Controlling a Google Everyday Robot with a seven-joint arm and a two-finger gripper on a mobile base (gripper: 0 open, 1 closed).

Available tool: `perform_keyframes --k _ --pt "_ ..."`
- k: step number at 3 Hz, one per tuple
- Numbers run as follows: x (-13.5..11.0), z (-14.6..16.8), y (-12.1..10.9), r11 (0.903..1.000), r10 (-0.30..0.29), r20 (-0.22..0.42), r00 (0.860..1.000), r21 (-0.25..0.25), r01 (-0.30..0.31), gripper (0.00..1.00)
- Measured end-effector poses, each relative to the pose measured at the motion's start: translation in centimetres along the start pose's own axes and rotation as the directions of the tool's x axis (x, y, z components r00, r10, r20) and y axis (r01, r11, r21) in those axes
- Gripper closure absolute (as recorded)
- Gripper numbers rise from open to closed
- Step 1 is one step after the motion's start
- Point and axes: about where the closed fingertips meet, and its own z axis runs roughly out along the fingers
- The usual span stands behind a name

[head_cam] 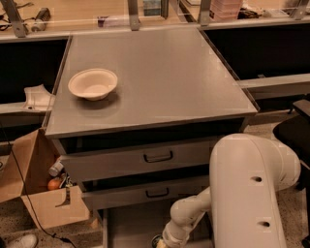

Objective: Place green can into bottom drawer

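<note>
the green can (156,240) is showing only as a small round bit at the very bottom edge of the frame, low over the bottom drawer (127,226). that drawer is standing pulled out, with its flat grey floor and low left side showing. the hand (164,243) is sitting right beside the can at that same edge and is mostly cut off there, so i cannot tell whether it is clenched on the can or released.

above the open drawer, the middle drawer (145,193) and the top drawer (121,162) are each showing a dark handle. the grey desk (164,72) is filling the middle of the frame, and a cream bowl (93,83) is resting upright on its left part, well apart from the can.

an open cardboard box (34,203) is sitting on the speckled floor at lower left, with something orange (54,184) inside it. crumpled white paper (36,97) is lying at the left edge, a black chair (293,131) is poking in at right, and a wooden bench with metal posts (133,7) is running along the top.

the white arm (247,193) is filling the lower right as one thick rounded link. a slimmer forearm (191,213) is bending down and left from it toward bottom centre.
</note>
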Motion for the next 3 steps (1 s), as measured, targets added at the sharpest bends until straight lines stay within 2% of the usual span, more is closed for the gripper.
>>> perform_keyframes --k 2,3 --pt "-1.8 0.9 -0.2 0.9982 0.056 0.055 0.997 -0.024 -0.055 1.00" --pt "-2.1 1.2 -0.9 0.9929 0.114 0.056 0.992 -0.039 -0.112 1.00"
